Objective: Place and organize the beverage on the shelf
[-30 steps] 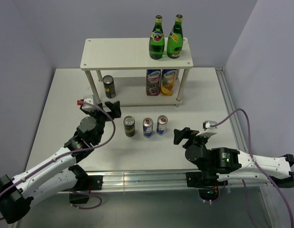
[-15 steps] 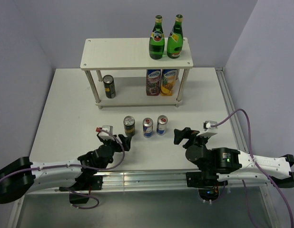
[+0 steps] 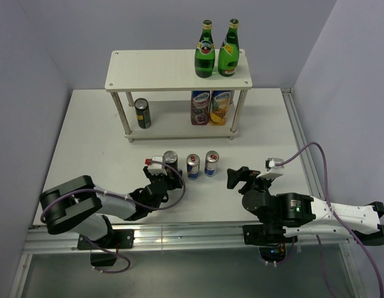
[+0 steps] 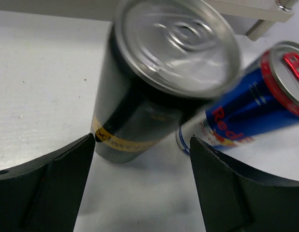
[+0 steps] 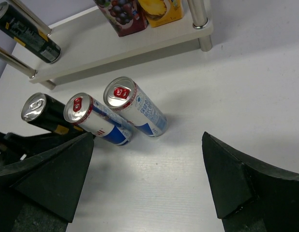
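The shelf (image 3: 161,68) stands at the back of the table. Two green bottles (image 3: 205,53) (image 3: 228,51) stand on its top board, and a dark can (image 3: 142,113) stands on its lower board. On the table stand a second dark can (image 3: 170,162) and two blue-and-silver cans (image 3: 192,166) (image 3: 211,163) in a row. My left gripper (image 3: 169,179) is open just in front of the table's dark can (image 4: 140,106), its fingers apart on either side of the base, not touching. My right gripper (image 3: 237,176) is open and empty, right of the row (image 5: 137,108).
Two juice cartons (image 3: 210,107) stand on the shelf's lower board at the right. A metal rail (image 3: 179,233) runs along the table's near edge. Grey walls close in the left, back and right sides.
My left arm pulled back from the shelf's left leg, dropped low to the table and swung right until its open gripper reached the dark can. The right arm has not moved.
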`<move>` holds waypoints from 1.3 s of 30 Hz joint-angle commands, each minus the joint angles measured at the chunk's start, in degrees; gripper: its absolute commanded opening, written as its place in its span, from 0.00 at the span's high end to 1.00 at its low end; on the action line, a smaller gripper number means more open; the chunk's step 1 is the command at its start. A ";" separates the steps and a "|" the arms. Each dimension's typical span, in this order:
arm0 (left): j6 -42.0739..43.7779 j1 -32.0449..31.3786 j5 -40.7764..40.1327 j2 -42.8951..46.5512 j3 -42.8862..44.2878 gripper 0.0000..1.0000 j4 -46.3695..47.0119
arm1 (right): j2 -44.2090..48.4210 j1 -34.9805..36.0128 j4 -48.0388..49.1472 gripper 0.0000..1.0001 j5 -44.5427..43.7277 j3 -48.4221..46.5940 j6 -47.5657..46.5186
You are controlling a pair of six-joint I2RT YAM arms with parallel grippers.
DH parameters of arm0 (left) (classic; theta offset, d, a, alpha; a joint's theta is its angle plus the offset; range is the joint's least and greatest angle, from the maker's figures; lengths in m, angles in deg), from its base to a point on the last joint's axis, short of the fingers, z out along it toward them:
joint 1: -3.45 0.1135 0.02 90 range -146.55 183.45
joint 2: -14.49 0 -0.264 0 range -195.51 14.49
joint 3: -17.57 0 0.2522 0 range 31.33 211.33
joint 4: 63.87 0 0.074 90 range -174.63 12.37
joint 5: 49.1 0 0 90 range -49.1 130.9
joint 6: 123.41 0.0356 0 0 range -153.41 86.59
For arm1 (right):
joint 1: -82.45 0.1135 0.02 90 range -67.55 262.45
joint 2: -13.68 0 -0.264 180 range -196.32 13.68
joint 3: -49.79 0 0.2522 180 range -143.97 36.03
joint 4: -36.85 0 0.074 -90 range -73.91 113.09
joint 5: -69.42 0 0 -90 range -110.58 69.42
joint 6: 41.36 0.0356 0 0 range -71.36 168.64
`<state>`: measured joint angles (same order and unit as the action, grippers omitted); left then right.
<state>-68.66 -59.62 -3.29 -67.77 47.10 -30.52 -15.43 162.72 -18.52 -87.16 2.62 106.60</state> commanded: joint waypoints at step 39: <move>20.48 25.27 10.96 -18.54 43.01 1.00 -6.33 | 1.07 0.41 4.16 0.00 -1.79 1.33 -2.41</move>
<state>-49.80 -35.62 5.61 -84.78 84.78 -41.08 -14.73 162.72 -16.07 -87.16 3.74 104.28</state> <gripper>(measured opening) 0.589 0.998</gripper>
